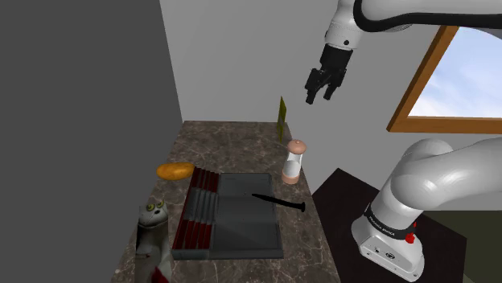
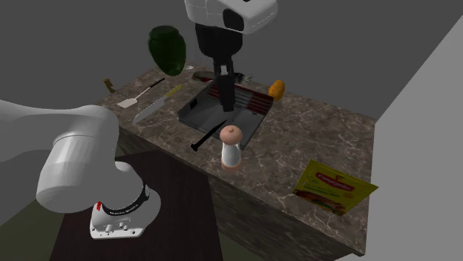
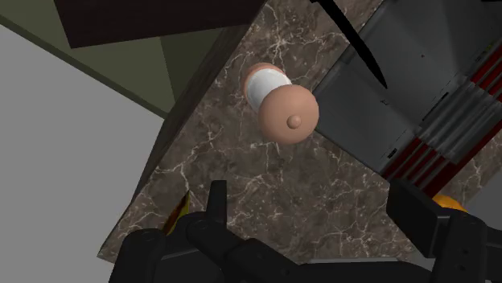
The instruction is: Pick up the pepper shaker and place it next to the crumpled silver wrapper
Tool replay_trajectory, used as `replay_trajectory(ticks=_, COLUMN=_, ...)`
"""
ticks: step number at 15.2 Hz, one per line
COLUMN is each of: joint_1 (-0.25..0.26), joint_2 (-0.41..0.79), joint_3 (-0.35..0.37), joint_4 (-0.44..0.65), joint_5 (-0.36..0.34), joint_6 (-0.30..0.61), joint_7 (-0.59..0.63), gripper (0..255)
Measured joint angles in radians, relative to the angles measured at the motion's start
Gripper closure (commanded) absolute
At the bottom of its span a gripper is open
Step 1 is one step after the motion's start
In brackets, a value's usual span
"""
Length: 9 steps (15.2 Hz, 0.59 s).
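Claw [image 1: 324, 87] is spread wide and empty, hanging high over the tabletop [image 1: 233, 141], I'd guess to line up a straight drop. The pepper shaker [image 1: 294, 161] stands upright below, near the edge, just beside the dark tray [image 1: 249, 221], with room either side for the fingers.

figurine [image 1: 151, 229]: cut by bottom edge | tray [image 2: 245, 119]: partly behind jaws | packet [image 1: 282, 119]: edge-on, face hidden

The pepper shaker [image 2: 231, 146] stands upright on the marble counter [image 2: 312, 141] beside a dark tray [image 2: 197, 111]. The gripper [image 2: 226, 102] hangs above.
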Motion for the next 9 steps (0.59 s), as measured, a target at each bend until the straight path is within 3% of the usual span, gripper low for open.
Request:
replay_trajectory(ticks=4, joint_1=0.01, joint_2=0.013, joint_3=0.0, joint_4=-0.054, joint_5=0.007, joint_6=0.048, joint_7=-0.017, gripper=0)
replay_trajectory(ticks=9, joint_1=0.041, joint_2=0.05, joint_3=0.011, joint_4=-0.191, joint_5=0.033, joint_6=0.179, joint_7=-0.051, gripper=0)
